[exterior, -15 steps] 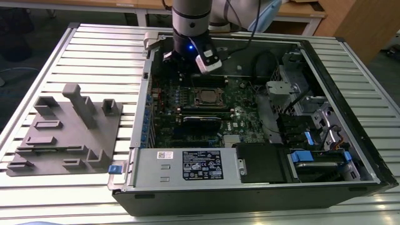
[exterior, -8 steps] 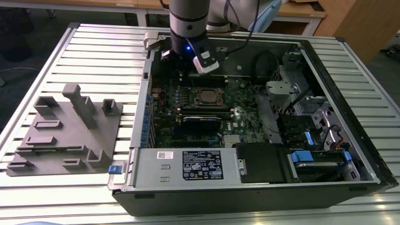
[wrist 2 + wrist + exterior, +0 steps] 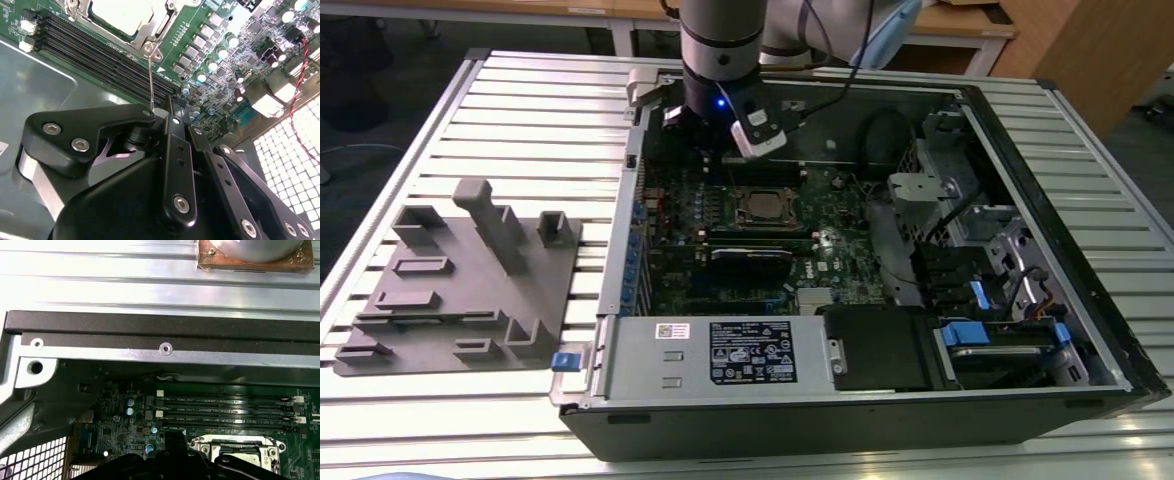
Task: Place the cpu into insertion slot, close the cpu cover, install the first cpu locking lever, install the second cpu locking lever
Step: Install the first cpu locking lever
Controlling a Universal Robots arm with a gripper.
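In the second wrist view the cpu (image 3: 119,14) lies flat in the insertion slot, its dull silver top framed by the cpu cover (image 3: 150,31). A thin wire locking lever (image 3: 150,75) rises from the slot's corner to my gripper (image 3: 167,111), whose fingers are shut; the lever's free end rests against the fingertips (image 3: 172,122). I cannot tell if the lever is clamped or only touched. In the exterior view the gripper (image 3: 718,140) hangs over the green motherboard (image 3: 680,230), just behind the insertion slot (image 3: 767,206). The slot's metal rim (image 3: 240,450) shows in the first wrist view.
The open computer case (image 3: 1067,200) lies on a slatted metal table (image 3: 520,110). Black memory slots (image 3: 100,55) run beside the socket. A grey fixture block (image 3: 460,280) sits on the exterior view's left. The power supply (image 3: 720,355) and drive cage (image 3: 987,250) crowd the near and right sides.
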